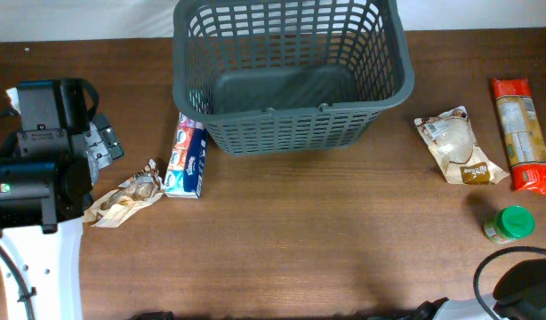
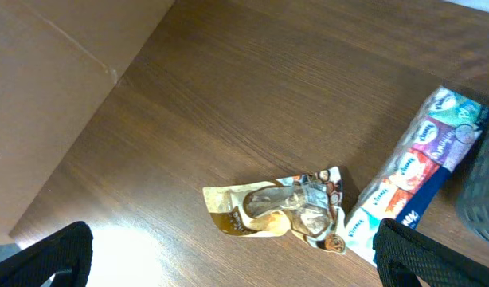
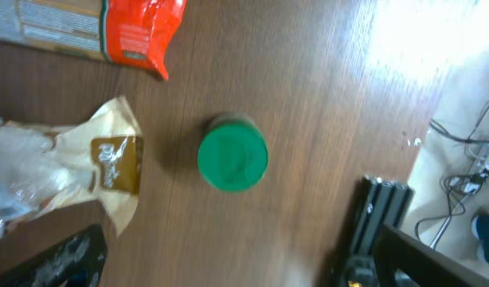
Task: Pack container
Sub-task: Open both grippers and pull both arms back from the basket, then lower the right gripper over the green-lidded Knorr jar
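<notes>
The dark grey basket (image 1: 291, 114) stands empty at the back middle of the table; its corner shows in the left wrist view (image 2: 483, 203). A tissue pack (image 1: 185, 158) (image 2: 424, 171) lies by its left corner, with a crumpled brown snack packet (image 1: 126, 196) (image 2: 280, 209) further left. My left gripper (image 2: 232, 267) is open and empty just short of that packet, at the table's left (image 1: 102, 149). My right gripper (image 3: 236, 271) is open and empty, near a green-lidded jar (image 3: 232, 155) (image 1: 510, 224).
A white and brown packet (image 1: 458, 147) (image 3: 61, 171) and a long red pasta pack (image 1: 524, 133) (image 3: 109, 32) lie at the right. The right arm's base (image 1: 526, 280) sits at the front right corner. A black frame and cables (image 3: 380, 215) lie past the table edge.
</notes>
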`<state>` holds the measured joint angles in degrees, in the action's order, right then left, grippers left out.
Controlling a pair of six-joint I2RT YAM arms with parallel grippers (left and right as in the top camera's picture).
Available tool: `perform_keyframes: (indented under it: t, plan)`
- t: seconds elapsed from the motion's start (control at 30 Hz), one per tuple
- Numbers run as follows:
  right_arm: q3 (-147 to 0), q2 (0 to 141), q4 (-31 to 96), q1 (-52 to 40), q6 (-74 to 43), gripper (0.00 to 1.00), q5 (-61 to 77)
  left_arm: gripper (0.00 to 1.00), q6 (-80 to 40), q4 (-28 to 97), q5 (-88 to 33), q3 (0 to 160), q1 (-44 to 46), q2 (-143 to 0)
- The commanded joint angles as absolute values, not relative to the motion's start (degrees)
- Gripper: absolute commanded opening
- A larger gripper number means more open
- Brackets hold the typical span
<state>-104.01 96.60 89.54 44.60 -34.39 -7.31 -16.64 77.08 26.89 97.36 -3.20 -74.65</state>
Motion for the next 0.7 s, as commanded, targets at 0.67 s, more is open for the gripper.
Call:
perform_keyframes:
  t: [0.67]
  plan:
    - [-73.4,96.0,65.7,45.0,-30.3,0.99,-4.6,0.99,-16.4,77.3,23.5,97.5,-3.5,-74.7]
